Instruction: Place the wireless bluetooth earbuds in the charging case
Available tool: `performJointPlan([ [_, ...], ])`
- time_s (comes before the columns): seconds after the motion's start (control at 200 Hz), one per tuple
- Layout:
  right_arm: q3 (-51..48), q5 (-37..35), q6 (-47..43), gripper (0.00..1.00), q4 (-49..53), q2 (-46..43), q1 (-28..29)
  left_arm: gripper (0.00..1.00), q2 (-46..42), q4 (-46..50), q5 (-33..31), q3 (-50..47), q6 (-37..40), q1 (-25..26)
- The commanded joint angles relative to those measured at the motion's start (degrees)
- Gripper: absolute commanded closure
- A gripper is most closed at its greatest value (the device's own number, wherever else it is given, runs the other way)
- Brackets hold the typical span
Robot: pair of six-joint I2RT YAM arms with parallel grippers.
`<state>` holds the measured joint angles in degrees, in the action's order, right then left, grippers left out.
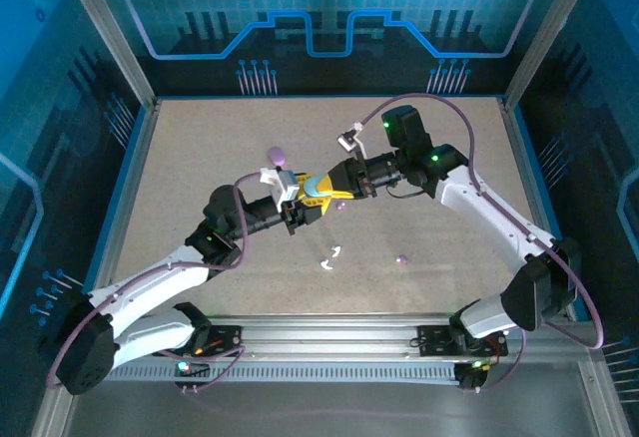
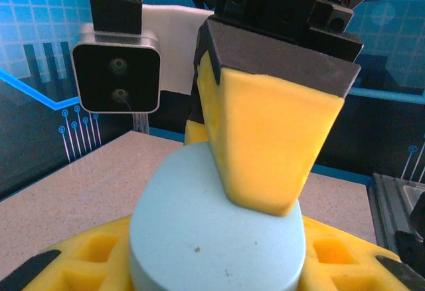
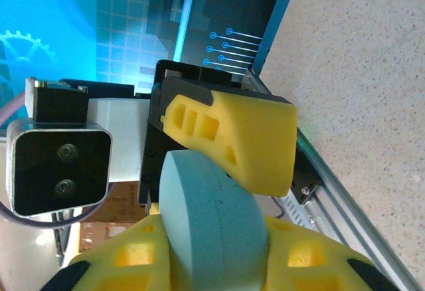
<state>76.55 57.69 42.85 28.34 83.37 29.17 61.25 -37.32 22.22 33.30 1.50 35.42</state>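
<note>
Closest to both wrist cameras is one light blue charging case. It is closed, and its lower part is cut off by the frame edge. Around it, the left gripper has its two yellow fingers pressed on the case from both sides. On the opposite side the right gripper is also clamped on this same case. One of its pads is seen in full, and the second is mostly hidden behind it.

On the table I count two white earbuds lying together toward the near edge. One purple earbud lies to their right, and one more purple piece lies just beside the right gripper. One bigger purple rounded thing lies behind the left gripper. It is too small to tell if it is a case or an earbud.
</note>
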Motion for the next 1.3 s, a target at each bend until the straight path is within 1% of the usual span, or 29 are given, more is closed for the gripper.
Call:
performJointPlan([
  [0.0, -2.10, -1.28, 1.23, 0.83, -2.64, -0.55, -0.88, 0.63, -0.67, 1.25, -0.12, 1.93, 0.93, 0.44],
  [0.065, -3.12, -1.89, 2.79, 0.85, -4.59, -1.20, -1.51, 0.56, -0.66, 2.28, -0.79, 1.86, 1.49, 0.46],
  [0.125, -4.00, -2.61, 3.90, 0.87, -6.17, -1.75, -2.02, 0.52, -0.68, 3.07, -1.60, 1.86, 1.67, 0.47],
  [0.18, -4.72, -3.82, 4.66, 0.88, -7.28, -2.35, -2.64, 0.42, -0.68, 4.15, -2.14, 1.86, 2.22, 0.43],
  [0.275, -6.39, -5.84, 5.94, 0.87, -9.99, -3.24, -4.41, 0.32, -1.22, 6.14, -3.42, 1.77, 2.76, 0.44],
  [0.31, -7.37, -6.45, 6.26, 0.87, -11.82, -3.59, -5.32, 0.26, -1.64, 6.68, -4.03, 1.48, 2.77, 0.46],
  [0.4, -10.31, -9.52, 7.27, 0.86, -15.76, -3.76, -8.66, 0.21, -3.08, 6.99, -5.94, 0.59, 2.35, 0.42],
  [0.47, -12.29, -14.58, 7.06, 0.86, -16.06, -2.92, -11.23, 0.17, -4.76, 7.94, -7.90, 0.02, 1.94, 0.45],
  [0.55, -13.68, -19.98, 6.42, 0.86, -15.22, 0.04, -13.43, 0.13, -6.82, 11.05, -10.97, 0.16, 0.76, 0.38],
  [0.625, -12.75, -21.87, 4.73, 0.85, -13.74, 4.91, -14.48, 0.07, -8.27, 15.67, -14.42, 1.38, -1.81, 0.37],
  [0.725, -8.14, -24.76, 0.76, 0.85, -9.25, 12.38, -14.75, 0.01, -9.07, 25.84, -20.10, 5.23, -6.91, 0.26],
  [0.81, -4.14, -25.77, -0.07, 0.85, -8.37, 18.83, -14.73, 0.01, -8.37, 35.19, -24.14, 9.34, -10.55, -0.31],
  [0.931, 2.31, -27.23, -1.13, 0.84, -6.41, 26.31, -14.74, 0.01, -6.79, 43.13, -24.15, 13.26, -13.58, -2.48],
  [0.996, 5.70, -28.51, -1.76, 0.84, -4.80, 29.87, -14.88, 0.01, -6.50, 44.34, -23.61, 13.63, -14.91, -3.71],
  [1.086, 9.69, -28.51, -2.02, 0.83, -3.17, 34.16, -15.00, 0.01, -6.84, 43.69, -21.09, 12.88, -16.50, -5.84],
  [1.166, 14.18, -28.73, -2.83, 0.83, 0.69, 38.35, -14.95, 0.01, -7.30, 43.79, -19.08, 12.50, -16.79, -7.38],
  [1.291, 18.53, -28.29, -4.11, 0.82, 2.69, 42.28, -15.00, 0.01, -8.37, 44.31, -18.81, 12.05, -16.73, -8.63],
])
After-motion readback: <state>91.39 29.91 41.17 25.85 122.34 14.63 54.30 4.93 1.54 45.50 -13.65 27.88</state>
